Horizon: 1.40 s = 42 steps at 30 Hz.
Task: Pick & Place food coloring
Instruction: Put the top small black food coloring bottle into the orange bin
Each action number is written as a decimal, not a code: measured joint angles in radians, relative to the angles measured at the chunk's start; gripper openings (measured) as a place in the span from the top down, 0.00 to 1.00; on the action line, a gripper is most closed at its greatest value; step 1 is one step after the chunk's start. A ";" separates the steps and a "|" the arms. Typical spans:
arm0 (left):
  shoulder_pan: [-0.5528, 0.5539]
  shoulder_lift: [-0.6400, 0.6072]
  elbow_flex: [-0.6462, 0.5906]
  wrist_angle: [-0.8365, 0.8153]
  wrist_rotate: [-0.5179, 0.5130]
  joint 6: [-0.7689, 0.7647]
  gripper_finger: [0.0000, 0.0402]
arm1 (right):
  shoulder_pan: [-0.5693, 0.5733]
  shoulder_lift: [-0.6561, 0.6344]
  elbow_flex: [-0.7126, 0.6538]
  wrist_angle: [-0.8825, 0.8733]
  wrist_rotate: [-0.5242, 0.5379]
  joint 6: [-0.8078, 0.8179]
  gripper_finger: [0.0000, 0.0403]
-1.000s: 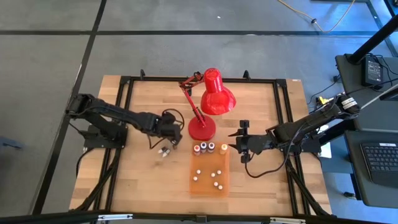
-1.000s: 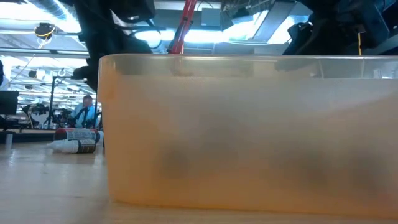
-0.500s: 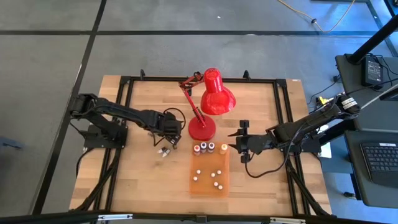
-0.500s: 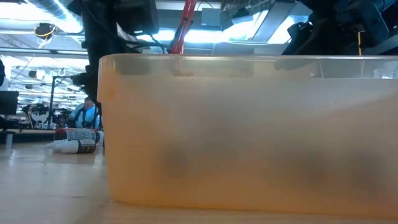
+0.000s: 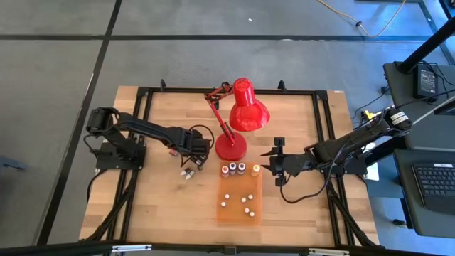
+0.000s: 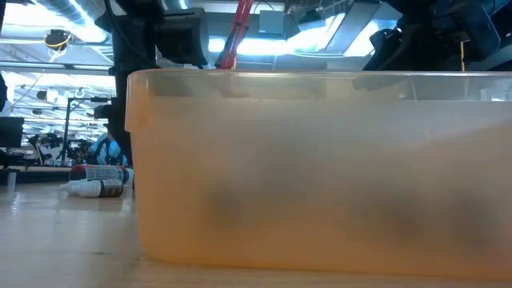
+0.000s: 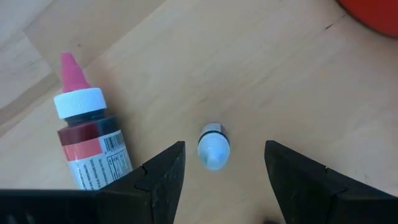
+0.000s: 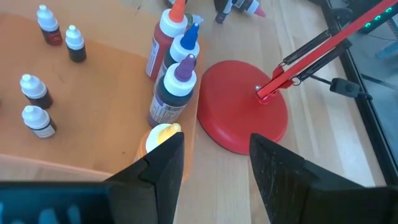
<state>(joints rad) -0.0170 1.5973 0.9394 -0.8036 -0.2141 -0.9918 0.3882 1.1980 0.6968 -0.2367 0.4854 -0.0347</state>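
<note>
here, on a wooden desk [image 5: 163, 206], the left end effector [image 5: 197, 149] hangs above 2 food coloring bottles lying near the base of a red desk lamp [image 5: 238, 117]. its fingers [image 7: 163, 176] stand about half open and hold nothing (in the left wrist view a small white-capped bottle [image 7: 213, 145] stands between them on the wood, and a larger pink-tipped bottle [image 7: 89, 140] lies just beside). in the high view this pair [image 5: 188, 173] sits to the left of a translucent orange tray [image 5: 239, 213].

the right end effector [image 5: 274, 161] waits just right of the tray's far corner, its fingers [image 8: 277, 174] a little under half open with nothing between them. along the tray's far edge stands a row of 4 taller bottles [image 5: 239, 170]: in the right wrist view, an orange-tipped one [image 8: 166, 38], a blue-tipped one [image 8: 185, 45], a purple-tipped one [image 8: 172, 89] and a yellow-capped one [image 8: 159, 139], next to the lamp's round red base [image 8: 244, 106]. inside the tray stand several tiny white-capped dropper bottles [image 5: 241, 202], some of them close together in pairs; 4 of them [image 8: 46, 84] show in the right wrist view.

the low view is filled by the tray's orange wall [image 6: 320, 168], with the 2 loose bottles [image 6: 98, 181] lying on the desk beyond its left end.
</note>
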 joint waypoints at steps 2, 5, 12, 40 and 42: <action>0.000 0.007 0.000 -0.001 0.007 -0.001 0.47 | 0.000 0.000 0.000 0.000 0.000 0.000 0.54; -0.001 0.023 0.000 0.000 0.029 0.001 0.47 | 0.000 0.000 0.000 0.000 0.000 0.000 0.54; 0.000 0.036 0.000 0.000 0.003 0.002 0.53 | 0.000 0.000 0.000 0.000 0.000 0.000 0.54; -0.127 0.036 0.290 -0.131 -0.056 0.170 0.87 | 0.000 0.000 0.000 -0.001 0.002 -0.001 0.54; -0.165 0.035 0.335 -0.116 -0.056 0.216 0.87 | 0.000 0.000 0.000 -0.002 0.002 -0.001 0.54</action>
<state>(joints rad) -0.1815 1.6325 1.2749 -0.9193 -0.2699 -0.7757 0.3885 1.1980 0.6971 -0.2382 0.4870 -0.0357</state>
